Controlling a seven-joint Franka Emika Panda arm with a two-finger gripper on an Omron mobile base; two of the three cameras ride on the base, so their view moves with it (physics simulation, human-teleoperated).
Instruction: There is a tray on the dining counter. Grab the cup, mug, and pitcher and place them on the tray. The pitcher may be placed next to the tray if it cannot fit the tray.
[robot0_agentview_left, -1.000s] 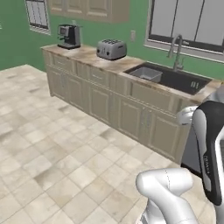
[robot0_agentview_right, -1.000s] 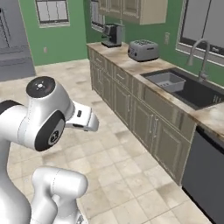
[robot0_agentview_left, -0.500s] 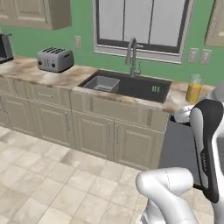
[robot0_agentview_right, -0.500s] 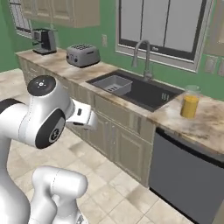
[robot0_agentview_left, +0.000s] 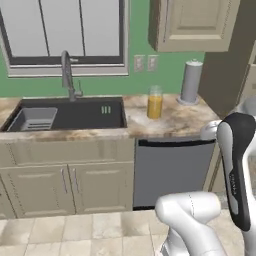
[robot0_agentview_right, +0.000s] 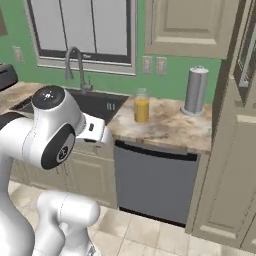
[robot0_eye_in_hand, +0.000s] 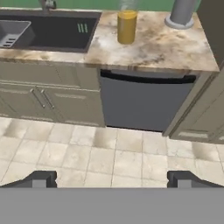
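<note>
Standing between sink (robot0_agentview_left: 70, 114) and grey canister (robot0_agentview_left: 191, 81), the pitcher (robot0_agentview_left: 155, 102).

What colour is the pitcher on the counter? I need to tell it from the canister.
Yellow-orange below, clear near the top; the pitcher shows best in the hand view.

The base's turning carries the toaster and coffee machine out of frame; the pitcher (robot0_agentview_left: 155, 103), earlier at the right edge, now stands near centre, the grey canister (robot0_agentview_left: 191, 81) beside it.
</note>
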